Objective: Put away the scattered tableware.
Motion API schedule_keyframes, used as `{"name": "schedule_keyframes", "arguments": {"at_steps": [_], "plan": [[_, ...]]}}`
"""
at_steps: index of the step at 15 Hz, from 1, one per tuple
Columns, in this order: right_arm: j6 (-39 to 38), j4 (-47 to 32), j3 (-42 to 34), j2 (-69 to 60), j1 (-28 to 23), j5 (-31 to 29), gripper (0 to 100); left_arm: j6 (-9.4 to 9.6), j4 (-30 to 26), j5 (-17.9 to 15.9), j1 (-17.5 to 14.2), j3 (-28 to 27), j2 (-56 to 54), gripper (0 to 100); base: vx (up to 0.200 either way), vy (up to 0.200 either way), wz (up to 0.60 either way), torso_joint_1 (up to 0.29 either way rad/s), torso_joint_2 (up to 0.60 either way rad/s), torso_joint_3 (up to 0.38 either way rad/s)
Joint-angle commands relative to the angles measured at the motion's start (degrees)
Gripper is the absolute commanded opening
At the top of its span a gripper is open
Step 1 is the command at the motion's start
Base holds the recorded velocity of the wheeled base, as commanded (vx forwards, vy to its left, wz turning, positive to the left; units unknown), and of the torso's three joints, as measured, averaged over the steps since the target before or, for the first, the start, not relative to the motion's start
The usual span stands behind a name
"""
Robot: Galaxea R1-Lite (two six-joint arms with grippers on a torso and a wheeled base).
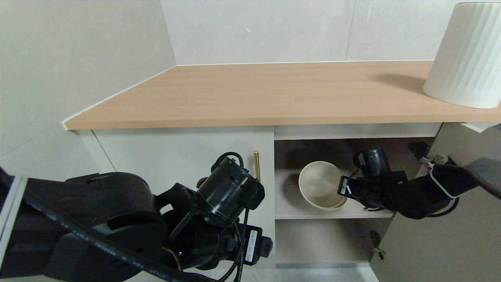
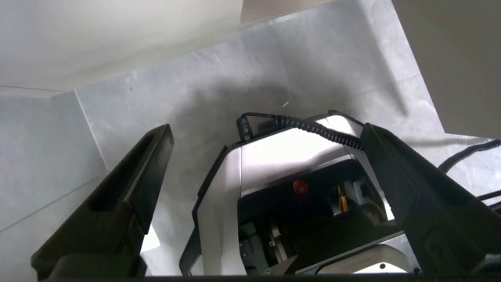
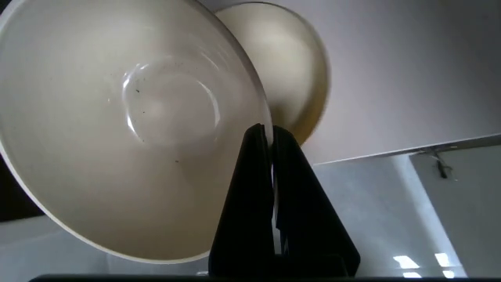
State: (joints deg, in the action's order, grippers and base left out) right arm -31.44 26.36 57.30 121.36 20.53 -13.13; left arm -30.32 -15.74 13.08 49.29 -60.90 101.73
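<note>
A cream bowl [image 1: 319,184] is tilted on its side inside the open cupboard, just above the middle shelf [image 1: 297,211]. My right gripper [image 1: 341,187] is shut on its right rim. In the right wrist view the fingers [image 3: 270,137] pinch the rim of the bowl [image 3: 133,117], whose hollow faces the camera. A second cream dish [image 3: 293,70] sits right behind it. My left gripper [image 2: 266,133] hangs low in front of the closed cupboard door, open, with nothing between its fingers.
The wooden counter [image 1: 254,94] carries a white ribbed container [image 1: 467,55] at the far right. The left cupboard door [image 1: 176,156] is closed and has a brass handle [image 1: 256,165]. The right door [image 1: 442,235] stands open beside my right arm. A lower shelf space [image 1: 321,241] lies beneath.
</note>
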Motion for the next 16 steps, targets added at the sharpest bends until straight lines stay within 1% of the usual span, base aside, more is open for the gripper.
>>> {"name": "schedule_keyframes", "arguments": {"at_steps": [1,4,16], "plan": [[0.1,0.1,0.4,1.5,-0.6,-0.1,0,0.00,0.0,0.0,0.0,0.0,0.0,100,0.000,0.000,0.00,0.000,0.00,0.000],[0.2,0.0,1.3,2.2,-1.6,-1.3,0,0.00,0.0,0.0,0.0,0.0,0.0,100,0.000,0.000,0.00,0.000,0.00,0.000],[0.5,-0.4,1.3,2.2,-2.4,-1.5,0,0.00,0.0,0.0,0.0,0.0,0.1,100,0.000,0.000,0.00,0.000,0.00,0.000]]}}
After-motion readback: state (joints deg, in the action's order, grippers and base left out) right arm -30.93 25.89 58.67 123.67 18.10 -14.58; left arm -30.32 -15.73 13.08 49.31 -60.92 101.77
